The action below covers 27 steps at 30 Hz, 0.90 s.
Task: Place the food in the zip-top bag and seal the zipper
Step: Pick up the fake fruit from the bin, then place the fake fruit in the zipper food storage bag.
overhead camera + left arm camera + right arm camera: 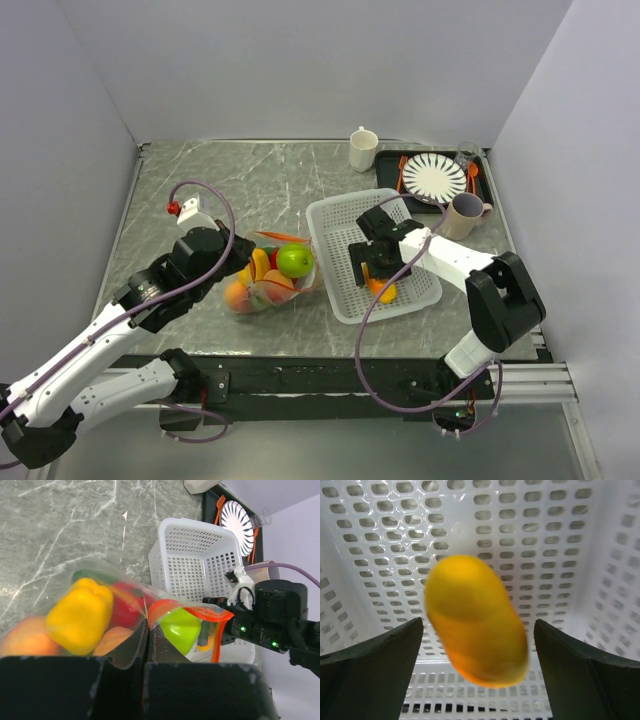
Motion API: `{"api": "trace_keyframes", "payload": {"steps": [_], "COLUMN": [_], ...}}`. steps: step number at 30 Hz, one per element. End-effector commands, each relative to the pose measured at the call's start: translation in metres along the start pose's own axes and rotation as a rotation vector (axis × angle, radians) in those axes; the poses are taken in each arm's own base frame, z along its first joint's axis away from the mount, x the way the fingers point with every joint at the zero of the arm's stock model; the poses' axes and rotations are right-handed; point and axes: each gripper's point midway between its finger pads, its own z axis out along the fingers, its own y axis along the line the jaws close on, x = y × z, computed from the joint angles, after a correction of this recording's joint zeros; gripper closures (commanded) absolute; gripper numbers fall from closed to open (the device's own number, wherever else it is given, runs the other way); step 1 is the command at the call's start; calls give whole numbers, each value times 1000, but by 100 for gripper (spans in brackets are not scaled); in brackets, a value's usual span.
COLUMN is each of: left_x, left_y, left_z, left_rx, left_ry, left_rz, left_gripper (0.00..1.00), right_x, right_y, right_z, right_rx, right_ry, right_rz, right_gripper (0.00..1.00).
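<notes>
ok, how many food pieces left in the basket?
1: an orange-yellow piece at the white basket's near end, between the open fingers of the right gripper. The arm may hide others.

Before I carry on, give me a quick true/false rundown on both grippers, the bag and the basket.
1. The left gripper is shut on the zip-top bag. True.
2. The right gripper is clamped on the yellow-orange piece. False: its jaws stand open on either side of the piece, with gaps showing.
3. The yellow pepper is inside the bag. True.
4. The zipper is sealed. False: the bag's mouth gapes open.
5. The basket holds nothing. False: the yellow-orange piece lies in it.
</notes>
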Motion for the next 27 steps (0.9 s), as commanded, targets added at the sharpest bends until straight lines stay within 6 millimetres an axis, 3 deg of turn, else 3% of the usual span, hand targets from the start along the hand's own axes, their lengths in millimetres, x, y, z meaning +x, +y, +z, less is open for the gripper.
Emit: {"api": "trace_keyframes", "payload": {"steps": [1,2,3,5,6,7,10,14,20,27], "left_x": [-8,-7,-5,-2,-1,0,2,6,14,14], "left_y": [-15,-14,-12,-11,-11,-11,-11,-8,-5,-10], "left_z": [1,2,4,6,7,8,8,6,7,9], "left_rx": [64,64,59,50,50,50,47,58,51,58], "left_ry": [-34,-34,-30,-24,-20,-14,-12,-7,19,26], "left_rz": [-43,-46,-44,-46,-47,-47,-61,-98,-126,-151], "left_gripper": [99,99,99,99,99,99,99,99,99,99], "right_x": [-10,-11,-11,-15,-16,-17,-26,-41,-39,-26], "right_y": [14,16,19,23,28,29,38,50,100,151], "right_z": [3,1,0,-8,-12,-17,-39,-86,-149,-183], "right_rx": [-73,-78,-95,-129,-157,-162,-222,-320,-555,-720], "right_ry": [-56,-64,-65,-99,-104,-111,-165,-289,-404,-424], "right_rz": [45,52,56,67,71,80,93,127,100,59], "right_gripper": [18,29,52,72,91,97,100,100,100,100]}}
